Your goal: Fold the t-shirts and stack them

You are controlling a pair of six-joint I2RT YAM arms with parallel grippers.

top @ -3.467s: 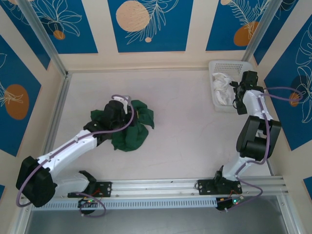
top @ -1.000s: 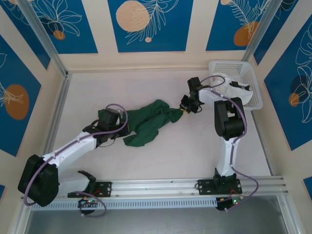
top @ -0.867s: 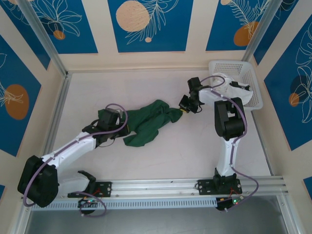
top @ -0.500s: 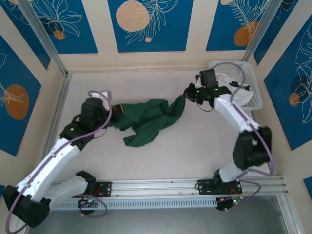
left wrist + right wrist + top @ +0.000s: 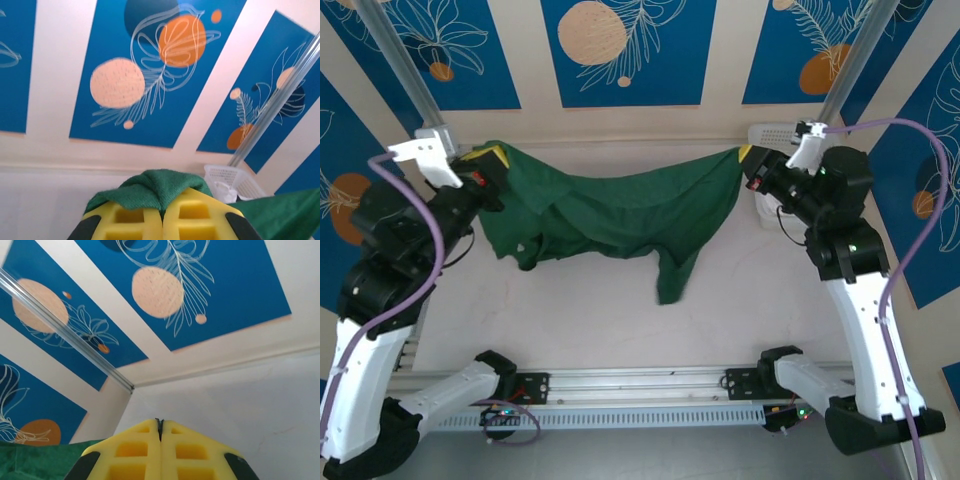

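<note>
- Got green t-shirt strung in mid-air between both arms, top edge well off table.
- L gripper up high at far-left corner, next to alu post, clamped on one end of shirt.
- Left wrist cam: yellow fingers pressed flat together, zero gap. Wad of green cloth pinched betw tips and spilling over the top.
- R gripper high at far right, just in front of basket, closed on opposite end of shirt.
- Right wrist cam: pads butted together, hairline seam only. Green fabric at bottom-left corner of that view.
- Can't make out the pinch itself from right wrist cam. Top cam puts shirt corner right at the tips.
- Sags in the middle betw the 2 grippers, approx a shallow hammock shape.
- More fabric bunched on L side, draping down below L gripper.
- One flap hanging down right of centre, lowest pt of the shirt. Can't tell if touching table or just above it.
- White t-shirt crumpled inside basket at far-right corner, per left wrist cam. No dark mark discernible at this res.
- Blue wall panels w/ orange discs and leaf outlines behind everything.
</note>
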